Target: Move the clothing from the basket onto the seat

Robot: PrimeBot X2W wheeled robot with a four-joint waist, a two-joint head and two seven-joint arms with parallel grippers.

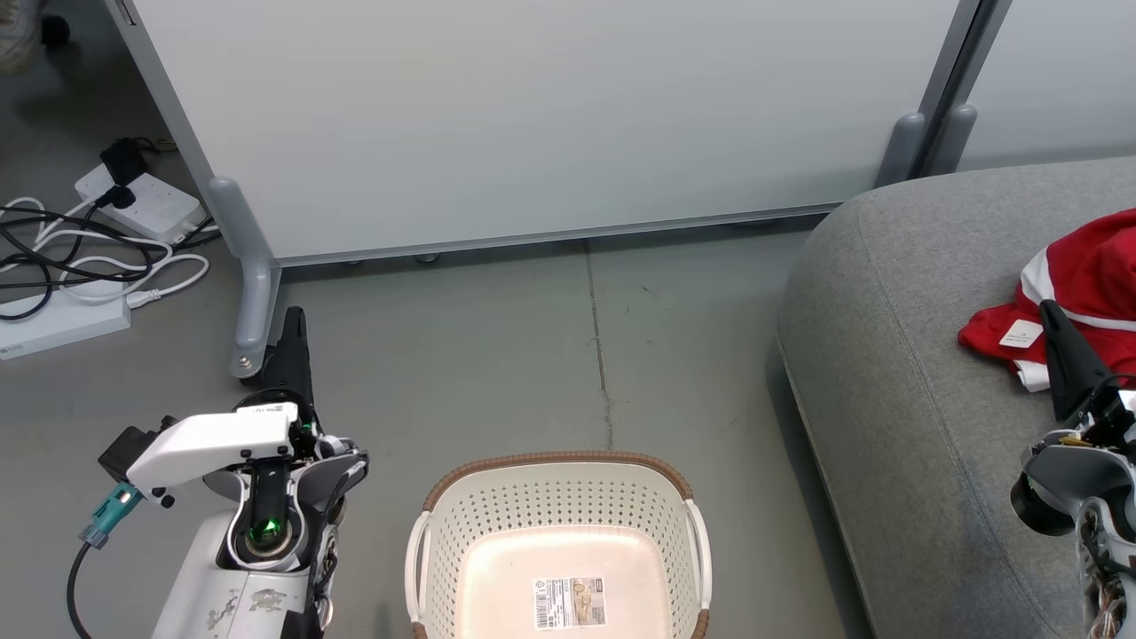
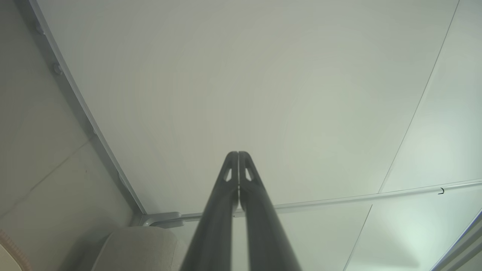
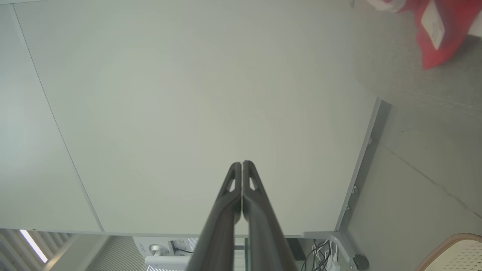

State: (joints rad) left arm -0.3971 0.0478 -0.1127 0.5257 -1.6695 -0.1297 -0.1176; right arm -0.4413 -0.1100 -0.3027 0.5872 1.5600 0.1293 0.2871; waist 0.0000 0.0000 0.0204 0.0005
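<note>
The red clothing (image 1: 1087, 275) lies in a heap on the grey seat (image 1: 896, 355), far over on the right. The edge of the head view cuts it off, so only part of it shows, with a white stripe and a small white tag (image 1: 1021, 333). The right hand (image 1: 1050, 311) points up in front of the heap's low edge and hides a bit of it. In the right wrist view its two dark fingers (image 3: 231, 188) are pressed together with nothing between them, and the clothing (image 3: 440, 34) sits apart in the top corner. The basket (image 1: 559, 466) stands on the floor (image 1: 497, 355) beside the seat. Its near side is cut off, and a label (image 1: 569, 602) shows on its base. The left hand (image 1: 295, 315) is over the floor to the left of the basket. Its fingers (image 2: 226, 188) are closed tight too and hold nothing. A pale rounded lump (image 2: 139, 246) low in the left wrist view is too blurry to name.
</note>
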